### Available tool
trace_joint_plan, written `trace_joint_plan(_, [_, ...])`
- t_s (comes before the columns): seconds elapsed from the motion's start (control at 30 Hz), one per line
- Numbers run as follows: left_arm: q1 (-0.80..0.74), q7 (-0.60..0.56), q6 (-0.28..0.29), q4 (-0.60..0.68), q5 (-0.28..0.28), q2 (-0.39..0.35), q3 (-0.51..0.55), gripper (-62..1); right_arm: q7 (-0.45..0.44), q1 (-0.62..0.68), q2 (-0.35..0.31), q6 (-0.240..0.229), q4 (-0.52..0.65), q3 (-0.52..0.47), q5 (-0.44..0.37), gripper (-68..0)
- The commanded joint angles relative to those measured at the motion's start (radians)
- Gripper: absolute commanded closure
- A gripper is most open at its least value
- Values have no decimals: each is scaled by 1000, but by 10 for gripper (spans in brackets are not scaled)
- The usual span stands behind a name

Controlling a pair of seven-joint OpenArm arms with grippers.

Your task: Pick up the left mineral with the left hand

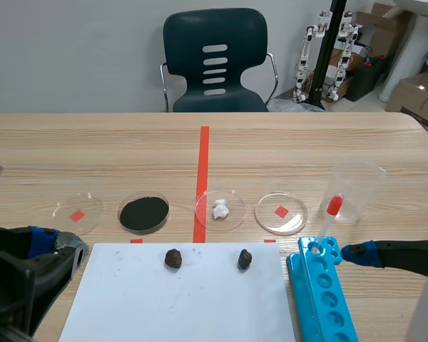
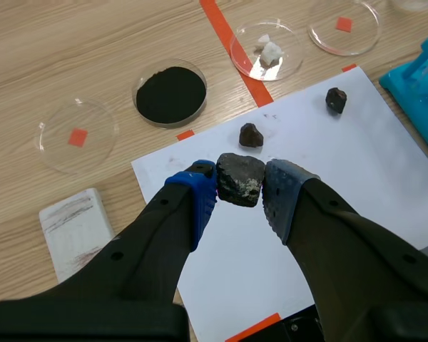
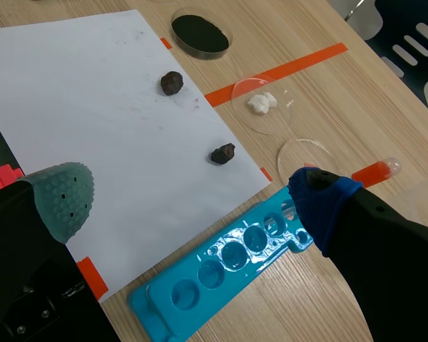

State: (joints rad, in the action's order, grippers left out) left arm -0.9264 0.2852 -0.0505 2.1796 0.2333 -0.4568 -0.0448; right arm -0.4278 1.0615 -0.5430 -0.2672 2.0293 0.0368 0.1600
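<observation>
In the left wrist view my left gripper (image 2: pixel 240 187) is shut on a dark, rough mineral (image 2: pixel 238 175), held above the near left part of the white paper (image 2: pixel 385 164). Two smaller dark minerals lie on that sheet: one (image 2: pixel 251 135) just ahead of the gripper, the other (image 2: pixel 336 100) farther right. The scene view shows them as the left mineral (image 1: pixel 173 258) and right mineral (image 1: pixel 245 259), with my left gripper (image 1: pixel 55 246) low at the sheet's left edge, its held piece hidden. My right gripper (image 3: pixel 189 203) stands open to the right of the blue rack (image 3: pixel 235 263).
Behind the paper stands a row of dishes: an empty one (image 1: pixel 78 211), black powder (image 1: pixel 143 212), white bits (image 1: pixel 220 209), another empty one (image 1: pixel 281 212). A red-capped tube (image 1: pixel 329 219) stands in the blue rack (image 1: pixel 321 292). A clear beaker (image 1: pixel 358 189) is behind it. A white block (image 2: pixel 77 229) lies left of the paper.
</observation>
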Motion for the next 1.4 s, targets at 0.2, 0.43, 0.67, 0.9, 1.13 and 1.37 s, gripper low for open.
trace_joint_plan(0.2, [-55,-87,-2,14,-40,2,2,-145,-15,0,0,5,27,-3,-10,-569])
trace_joint_plan(0.43, [-54,-83,-2,14,-40,2,2,-145,-15,0,0,5,27,-3,-10,-569])
trace_joint_plan(0.67, [-54,-83,-3,14,-40,2,2,-145,-15,0,0,5,27,-3,-10,-569])
trace_joint_plan(0.9, [-54,-83,-3,14,-40,2,2,-145,-15,0,0,5,27,-3,-10,-569])
trace_joint_plan(1.13, [-54,-79,-3,14,-40,2,2,-145,-15,0,0,5,27,-3,-10,-569])
trace_joint_plan(1.37, [-54,-79,-3,14,-40,2,2,-145,-15,0,0,5,27,-3,-10,-569])
